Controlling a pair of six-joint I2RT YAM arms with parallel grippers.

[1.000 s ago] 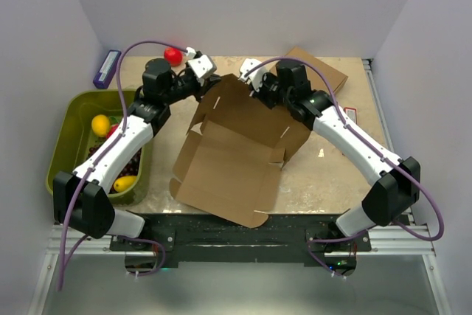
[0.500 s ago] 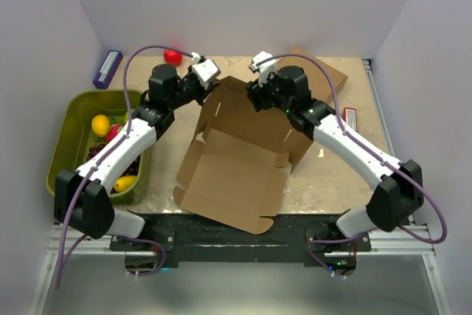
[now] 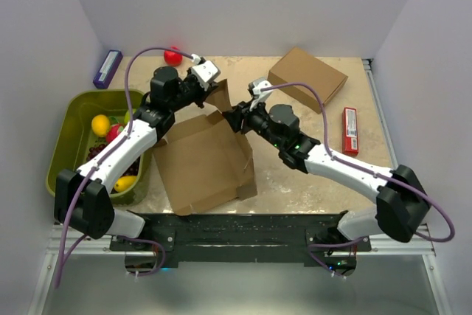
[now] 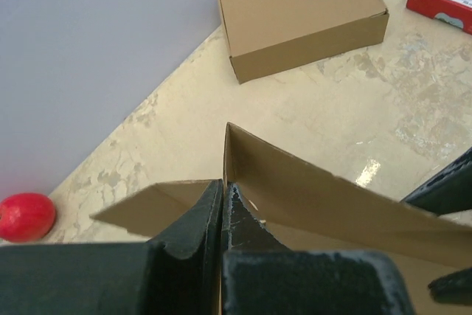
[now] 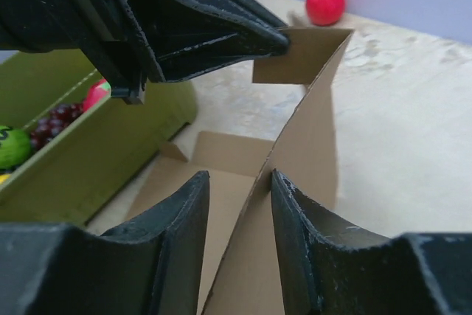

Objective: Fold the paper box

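Paper box [image 3: 203, 160] sits centre frame, half-formed. Left gripper [image 4: 223, 195] is clenched on the top corner of a raised flap, probably to pin it upright. Right gripper [image 5: 240, 182] straddles the adjoining wall, jaws apart, not pinching it — likely lining up the crease.

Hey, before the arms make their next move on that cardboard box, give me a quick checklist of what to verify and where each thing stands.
1. Left gripper holding the paper box by its flap: ok, jaws shut on the flap's edge.
2. Right gripper gripping the upright wall: not ok, jaws stand apart on either side of it.
3. Second carton out of the way: ok, apart at the far side.
4. Red packet out of the way: ok, apart to the right.
5. Green bin not touching the box: cannot tell, they sit very close.
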